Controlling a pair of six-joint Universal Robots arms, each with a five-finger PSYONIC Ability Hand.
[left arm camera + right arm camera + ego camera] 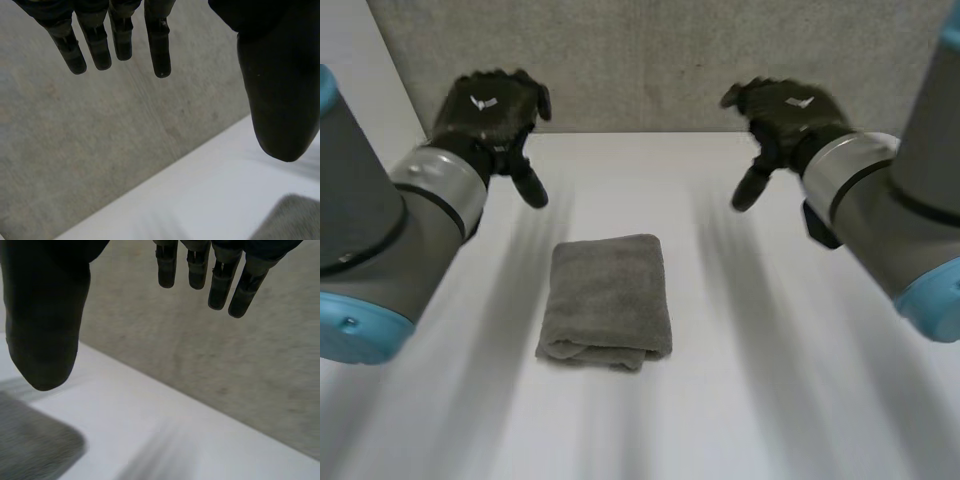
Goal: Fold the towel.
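Above the towel point(607, 300), raised slack hands

a mere corner of the towel point(296, 221) in each wrist view, the rest beyond the edge

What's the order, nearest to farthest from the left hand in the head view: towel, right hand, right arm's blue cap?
1. The towel, folded, in the middle, inward of the left hand.
2. The right hand, opposite, at the far side.
3. The blue cap, on the right arm, near the camera.
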